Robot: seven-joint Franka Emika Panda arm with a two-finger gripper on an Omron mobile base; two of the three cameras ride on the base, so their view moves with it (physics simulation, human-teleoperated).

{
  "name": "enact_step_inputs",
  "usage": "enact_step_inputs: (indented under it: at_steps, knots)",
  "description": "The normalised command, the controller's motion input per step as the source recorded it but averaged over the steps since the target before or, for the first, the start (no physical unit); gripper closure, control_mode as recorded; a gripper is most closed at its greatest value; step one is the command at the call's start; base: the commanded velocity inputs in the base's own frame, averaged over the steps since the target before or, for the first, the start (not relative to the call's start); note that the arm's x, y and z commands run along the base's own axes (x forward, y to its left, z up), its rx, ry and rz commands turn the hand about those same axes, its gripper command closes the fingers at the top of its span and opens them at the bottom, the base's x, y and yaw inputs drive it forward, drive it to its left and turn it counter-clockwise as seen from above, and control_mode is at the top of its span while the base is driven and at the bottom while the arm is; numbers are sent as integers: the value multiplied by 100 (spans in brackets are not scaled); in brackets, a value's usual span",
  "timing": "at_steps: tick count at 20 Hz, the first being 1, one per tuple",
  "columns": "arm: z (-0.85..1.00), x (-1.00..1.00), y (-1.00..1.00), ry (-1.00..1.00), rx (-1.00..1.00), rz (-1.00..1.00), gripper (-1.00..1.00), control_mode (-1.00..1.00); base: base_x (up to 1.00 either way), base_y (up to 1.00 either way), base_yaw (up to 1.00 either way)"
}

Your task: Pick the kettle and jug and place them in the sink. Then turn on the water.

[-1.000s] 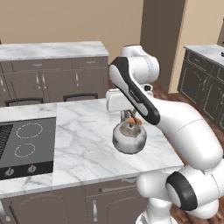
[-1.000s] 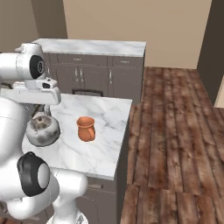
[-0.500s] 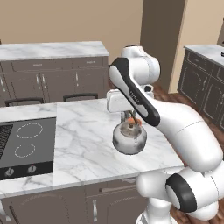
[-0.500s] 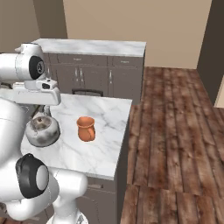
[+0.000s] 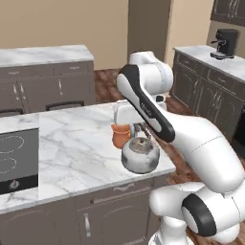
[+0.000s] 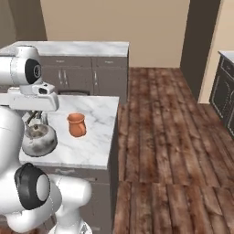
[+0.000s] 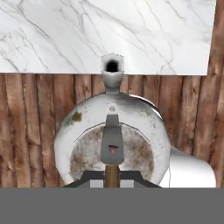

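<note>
The kettle point(image 5: 139, 155) hangs at the tabletop point(image 5: 76, 143) edge, its body partly past the marble and over the wooden floor point(image 7: 39, 131) in the hand view. The fingers point(image 7: 112, 175) are clamped on the kettle's handle at the top. The jug point(image 6: 76, 124) stands upright on the tabletop just beside the kettle.

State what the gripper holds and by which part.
The gripper is shut on the kettle, gripping its thin arched handle at the top, above the lid. The jug sits on the counter, not held.
</note>
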Motion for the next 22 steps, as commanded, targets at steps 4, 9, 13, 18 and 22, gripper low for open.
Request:
enact_step_inputs:
  at_steps: [4,9,13,18,22]
  knots:
    - [0,0,0,0,0,0,100,100,-45,-54,-56]
    - [0,0,0,0,0,0,100,100,-30,-43,-51]
    - [0,0,0,0,0,0,100,100,-13,-38,-50]
    - [0,0,0,0,0,0,100,100,-1,-35,-53]
    - [0,0,0,0,0,0,100,100,0,-37,-53]
